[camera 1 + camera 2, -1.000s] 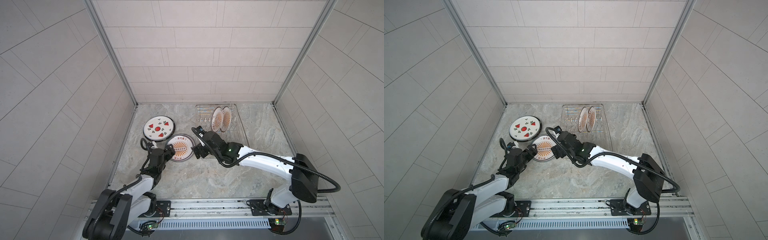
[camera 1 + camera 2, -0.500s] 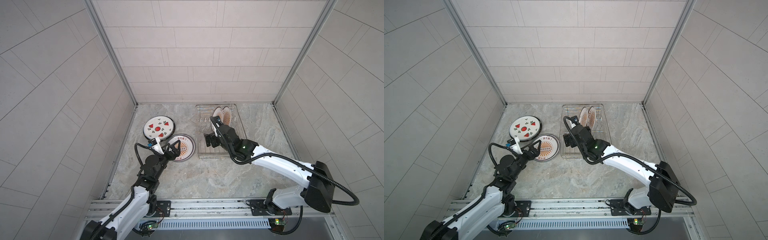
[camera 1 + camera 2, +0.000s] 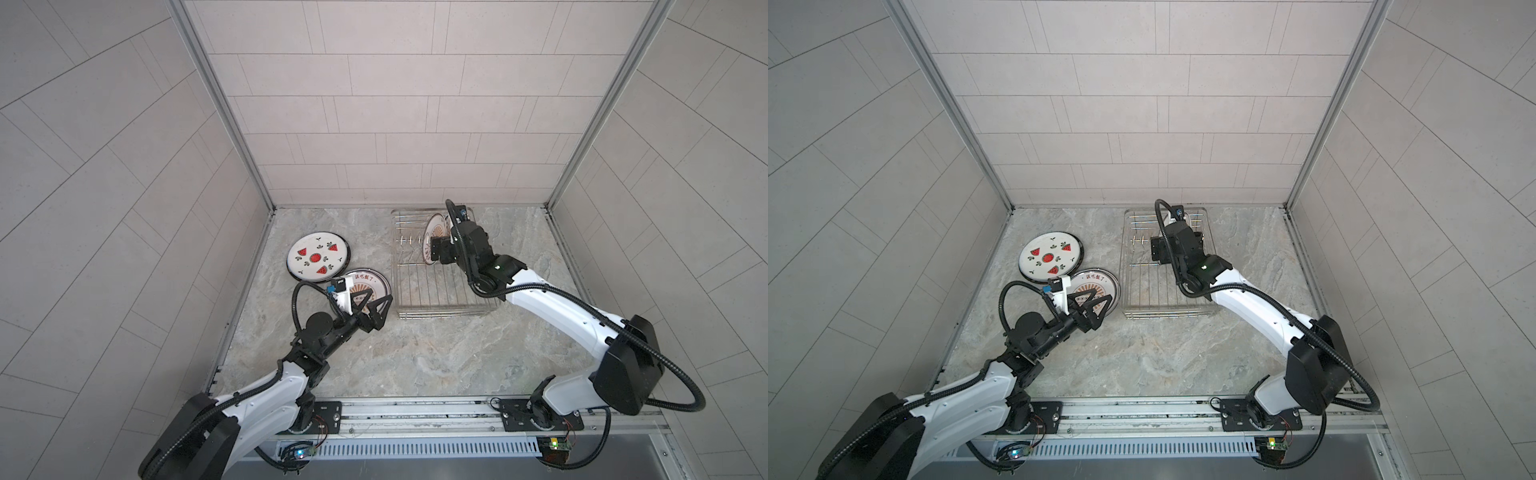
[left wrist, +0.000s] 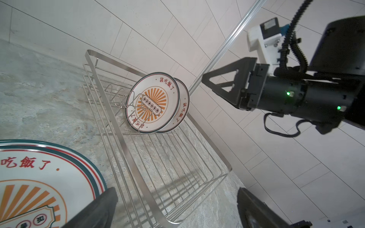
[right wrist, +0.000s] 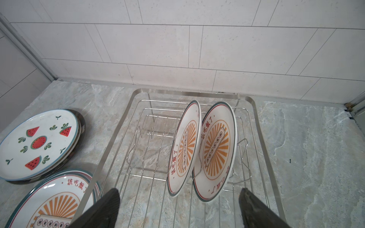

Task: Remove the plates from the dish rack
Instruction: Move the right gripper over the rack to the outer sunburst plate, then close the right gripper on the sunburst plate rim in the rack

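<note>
Since a sec ago right arm (image 3: 552, 307) has swung from beside the rack (image 5: 197, 93) to over it; left gripper (image 3: 266, 386) has shifted toward the rack. Right end effector (image 5: 179, 190) hangs over the rack, jaws wide apart, empty, just short of the 2 racked plates (image 5: 184, 150). Those stand on edge in the prongs (image 5: 245, 141) at the rack's far end, leaning, close together w/ a slim gap. Left end effector (image 3: 374, 302) is open & empty too, raised beside the rack above a flat plate (image 3: 372, 279). Watermelon plate (image 3: 318, 257) tops a stack farther from the rack on the surface (image 3: 415, 353).

Handling, my read: glazed ceramic, so stiff, hefty, slick, prone to chip on wire or break if dropped. Best hold is prob. the top rim of the plate facing the rack's empty prongs, one jaw per face, then straight up.

Right arm is stretched fwd, wrist tipped down at the plates. Left arm is folded, wrist aimed toward the rack.
</note>
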Available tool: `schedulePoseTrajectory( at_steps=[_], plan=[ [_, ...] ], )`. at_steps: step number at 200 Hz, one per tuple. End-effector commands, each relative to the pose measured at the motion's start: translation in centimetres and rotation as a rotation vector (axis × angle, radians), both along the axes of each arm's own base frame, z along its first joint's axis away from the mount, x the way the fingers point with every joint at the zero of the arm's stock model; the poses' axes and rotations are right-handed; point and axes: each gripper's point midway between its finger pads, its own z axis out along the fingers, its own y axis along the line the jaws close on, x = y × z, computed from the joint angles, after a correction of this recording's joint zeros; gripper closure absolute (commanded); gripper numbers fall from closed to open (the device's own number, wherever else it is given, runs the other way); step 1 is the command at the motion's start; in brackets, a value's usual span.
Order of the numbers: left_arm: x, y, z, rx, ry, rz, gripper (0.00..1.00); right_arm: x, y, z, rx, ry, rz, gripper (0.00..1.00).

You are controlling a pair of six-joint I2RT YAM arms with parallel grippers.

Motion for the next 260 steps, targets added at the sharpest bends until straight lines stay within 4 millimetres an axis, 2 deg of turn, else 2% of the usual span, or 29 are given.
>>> schedulePoseTrajectory(
  at_steps=[1,26,45,67,90,119,211,251,260],
  plan=[
    [0.4,0.4,2.0,0.034,-0.089,0.038,0.0,1.7,-0.8,-0.9,-0.02,0.04,-0.059,0.13],
    [0.5,0.9,1.9,0.05,-0.093,0.068,0.0,3.6,-0.9,-1.7,-0.051,0.065,-0.089,0.37],
    [0.3,0.6,2.0,0.042,-0.092,0.049,0.0,5.0,-0.7,-2.6,-0.079,0.092,-0.107,0.47],
    [0.2,0.4,2.1,0.032,-0.094,0.036,0.0,6.4,-0.8,-3.8,-0.108,0.133,-0.135,0.52],
    [0.2,0.4,2.0,0.035,-0.091,0.038,0.0,7.3,-1.3,-4.5,-0.136,0.137,-0.17,0.53],
    [0.1,0.4,2.1,0.021,-0.084,0.031,0.0,7.7,-1.5,-5.0,-0.139,0.142,-0.182,0.55],
    [0.1,1.4,1.5,0.032,-0.039,0.082,0.0,9.5,-1.2,-7.3,-0.141,0.173,-0.211,0.82],
    [0.2,1.0,1.5,0.024,-0.02,0.063,0.0,9.6,-1.5,-7.6,-0.158,0.166,-0.244,0.83],
    [0.2,0.9,1.5,0.022,-0.02,0.059,0.0,9.6,-1.6,-7.6,-0.161,0.163,-0.252,0.86]
  ],
)
